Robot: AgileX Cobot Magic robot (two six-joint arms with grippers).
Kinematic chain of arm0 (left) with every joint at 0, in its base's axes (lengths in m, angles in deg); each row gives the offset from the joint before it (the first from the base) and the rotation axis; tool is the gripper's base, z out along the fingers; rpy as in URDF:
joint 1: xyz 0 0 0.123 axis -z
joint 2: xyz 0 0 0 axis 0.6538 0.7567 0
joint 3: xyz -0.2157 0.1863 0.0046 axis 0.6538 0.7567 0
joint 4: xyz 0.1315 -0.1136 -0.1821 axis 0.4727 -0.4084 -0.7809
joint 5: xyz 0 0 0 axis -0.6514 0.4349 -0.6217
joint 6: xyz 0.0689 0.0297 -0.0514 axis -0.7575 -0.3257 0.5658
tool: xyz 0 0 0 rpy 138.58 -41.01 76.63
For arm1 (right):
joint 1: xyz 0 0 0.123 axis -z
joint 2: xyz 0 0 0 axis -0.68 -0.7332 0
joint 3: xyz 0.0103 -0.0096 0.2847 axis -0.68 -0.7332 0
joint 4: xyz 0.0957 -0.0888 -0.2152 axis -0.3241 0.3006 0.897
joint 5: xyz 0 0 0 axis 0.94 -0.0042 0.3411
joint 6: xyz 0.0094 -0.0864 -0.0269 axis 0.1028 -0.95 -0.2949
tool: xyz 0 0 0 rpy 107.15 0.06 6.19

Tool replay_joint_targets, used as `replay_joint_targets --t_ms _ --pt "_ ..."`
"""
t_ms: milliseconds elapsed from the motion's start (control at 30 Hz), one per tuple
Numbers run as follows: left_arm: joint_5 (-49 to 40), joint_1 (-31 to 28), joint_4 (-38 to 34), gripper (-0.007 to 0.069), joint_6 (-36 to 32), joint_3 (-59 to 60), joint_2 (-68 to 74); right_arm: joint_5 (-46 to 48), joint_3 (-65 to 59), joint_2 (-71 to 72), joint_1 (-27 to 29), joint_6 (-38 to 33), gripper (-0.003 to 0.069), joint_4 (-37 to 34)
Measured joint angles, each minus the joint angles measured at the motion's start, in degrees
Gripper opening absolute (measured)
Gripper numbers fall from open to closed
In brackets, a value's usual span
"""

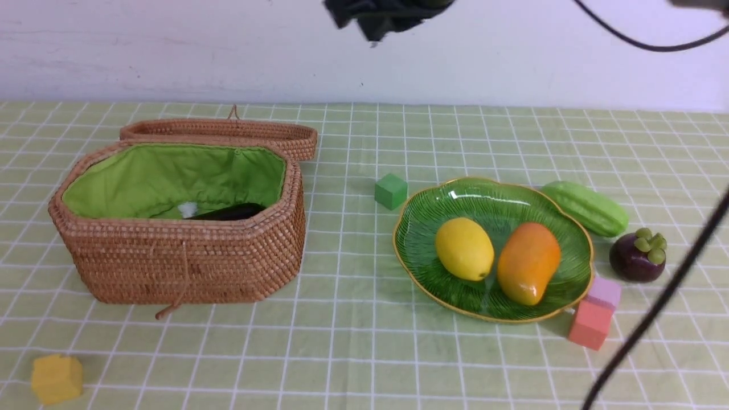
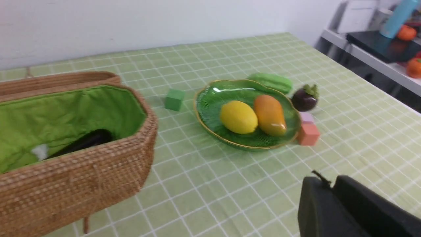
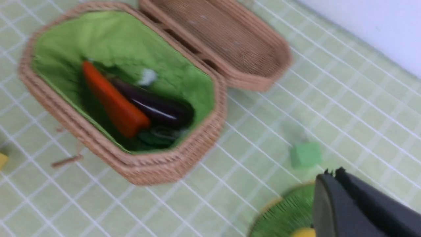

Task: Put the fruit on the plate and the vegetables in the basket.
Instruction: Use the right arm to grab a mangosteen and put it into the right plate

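Note:
The wicker basket (image 1: 182,250) stands open at the left, with its lid (image 1: 222,132) laid back behind it. In it lie the eggplant (image 3: 154,106) and the carrot (image 3: 113,100). The green plate (image 1: 421,228) holds the lemon (image 1: 464,249) and the mango (image 1: 528,263). The light green gourd (image 1: 592,208) and the mangosteen (image 1: 638,257) lie on the cloth just right of the plate. My right gripper (image 3: 332,172) is shut and empty, high over the plate's rim near the green cube. My left gripper (image 2: 324,180) is shut and empty, above bare cloth in front of the plate.
A green cube (image 1: 390,191) sits between the basket and the plate. A pink cube (image 1: 590,323) and a lilac cube (image 1: 605,291) touch the plate's front right rim. A yellow cube (image 1: 56,378) lies front left. A black cable (image 1: 655,307) crosses the front view's right.

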Motion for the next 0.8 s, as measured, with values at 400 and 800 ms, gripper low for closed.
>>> replay_joint_targets --t_ms 400,800 --pt "2.1 0.0 -21.2 0.0057 -22.6 0.0 0.0 -2.9 -49.6 16.5 30.2 11.4 0.0116 1.9" --pt "4.8 0.0 -21.7 0.0057 -23.2 0.0 0.1 -21.8 -58.2 10.7 40.5 9.2 0.0645 -8.9"
